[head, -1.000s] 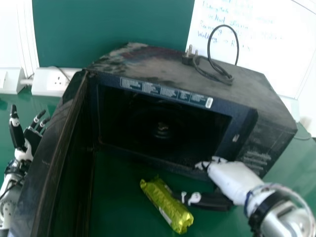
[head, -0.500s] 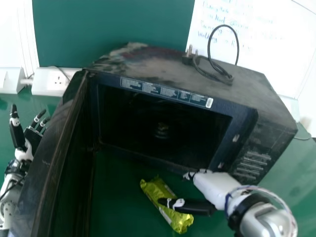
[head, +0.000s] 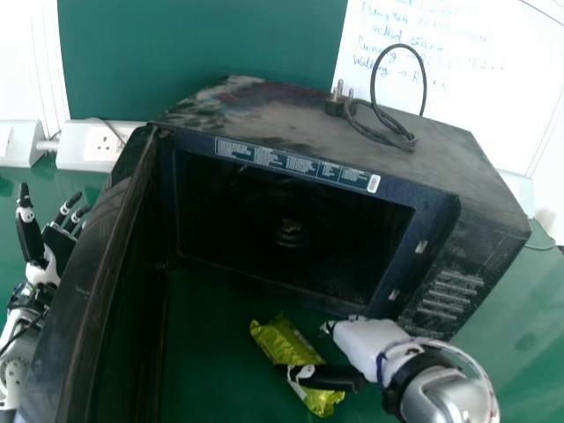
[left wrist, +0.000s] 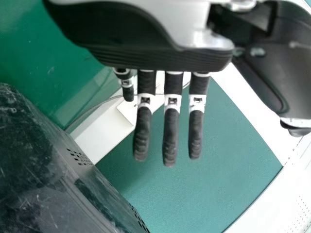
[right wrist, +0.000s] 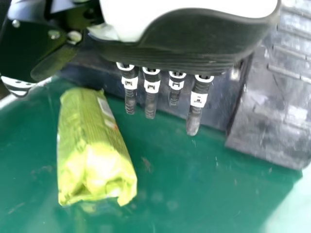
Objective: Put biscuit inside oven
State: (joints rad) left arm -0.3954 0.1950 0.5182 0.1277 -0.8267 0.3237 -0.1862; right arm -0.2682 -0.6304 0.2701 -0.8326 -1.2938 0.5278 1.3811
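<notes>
The biscuit, a yellow-green packet point(head: 294, 363), lies on the green table in front of the oven point(head: 317, 211), whose door stands open at the left. My right hand point(head: 361, 345) is at the packet's right, its thumb extended over the packet; the oven's front edge is just behind it. In the right wrist view the fingers of my right hand point(right wrist: 150, 92) are straight, apart from the packet point(right wrist: 92, 145). My left hand point(head: 55, 242) is at the far left, outside the door, fingers extended; in the left wrist view my left hand point(left wrist: 170, 116) holds nothing.
The oven door point(head: 92, 291) rises between my left hand and the packet. A black cable with its plug point(head: 383, 123) rests on top of the oven. White wall sockets point(head: 99, 145) are behind at the left, and a whiteboard point(head: 467, 70) stands behind at the right.
My right hand has moved left and nearer, along the oven's front, bringing its thumb over the packet. The packet looks unmoved, and my left hand has stayed in place.
</notes>
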